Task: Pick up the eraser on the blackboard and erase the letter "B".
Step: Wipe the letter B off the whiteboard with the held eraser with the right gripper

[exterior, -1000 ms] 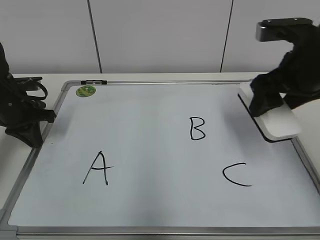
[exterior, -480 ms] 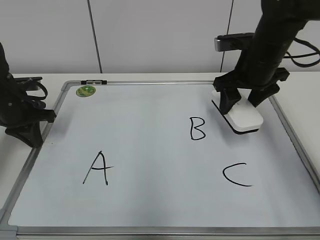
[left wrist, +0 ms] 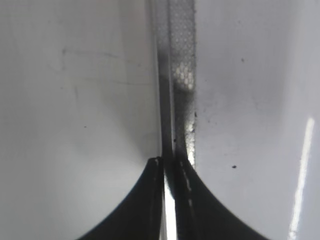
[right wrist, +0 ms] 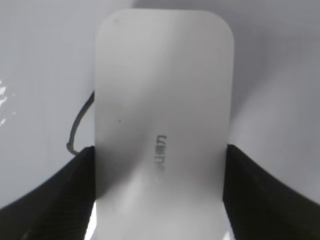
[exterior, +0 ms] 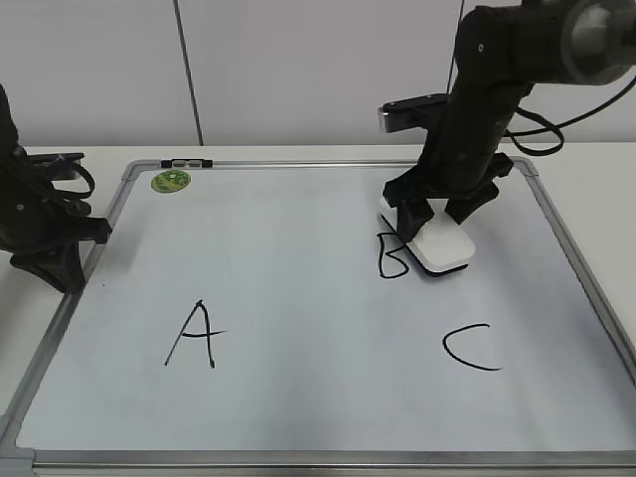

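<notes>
The blackboard [exterior: 298, 397] is a white dry-erase board with a silver frame. My right gripper [exterior: 434, 221] is shut on the eraser [exterior: 440, 245], a flat white block with a dark underside. The eraser is held just above the board, over the right side of the letter "B" [exterior: 390, 260], whose left strokes still show. In the right wrist view the eraser [right wrist: 165, 100] fills the space between both fingers, and a black stroke of the B [right wrist: 79, 125] shows at its left. My left gripper [left wrist: 170, 165] is shut at the board's left frame edge [left wrist: 177, 75]; in the exterior view it [exterior: 60, 263] sits by that edge.
A black "A" [exterior: 194, 336] is at the front left and a black "C" [exterior: 469, 348] at the front right. A small round green magnet [exterior: 170, 181] and a black-and-white clip [exterior: 187, 162] sit at the back left of the board.
My right arm has carried the eraser leftward from the board's right edge and lowered it toward the right side of the B. The left arm has not moved.
</notes>
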Tool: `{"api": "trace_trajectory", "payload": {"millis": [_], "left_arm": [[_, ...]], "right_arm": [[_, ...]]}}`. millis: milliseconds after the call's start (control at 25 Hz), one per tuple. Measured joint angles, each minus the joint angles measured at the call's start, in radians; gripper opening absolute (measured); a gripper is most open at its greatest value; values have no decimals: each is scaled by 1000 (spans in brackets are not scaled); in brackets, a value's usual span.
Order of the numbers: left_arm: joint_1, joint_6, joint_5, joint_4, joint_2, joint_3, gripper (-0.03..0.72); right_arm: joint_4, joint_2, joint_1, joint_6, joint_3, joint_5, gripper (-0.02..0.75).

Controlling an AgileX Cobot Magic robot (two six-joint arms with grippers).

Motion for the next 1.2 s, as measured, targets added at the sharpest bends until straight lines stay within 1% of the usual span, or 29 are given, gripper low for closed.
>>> {"api": "trace_trajectory", "payload": {"millis": [240, 560, 720, 840, 1000, 1200], "left_arm": [[0, 0, 0, 0, 0, 0, 11], [0, 0, 0, 0, 0, 0, 11], [0, 0, 0, 0, 0, 0, 11], [2, 0, 0, 0, 0, 0, 11], [2, 0, 0, 0, 0, 0, 11], [2, 0, 0, 0, 0, 0, 11]], "right_arm": [[0, 52, 4, -5, -16, -36, 552], [-7, 66, 18, -8, -29, -26, 552], [-18, 66, 74, -8, -31, -22, 552], [-18, 71, 159, -8, -33, -22, 552], [-21, 83, 230, -12, -50, -24, 552], [-17, 95, 239, -14, -80, -6, 552]]}}
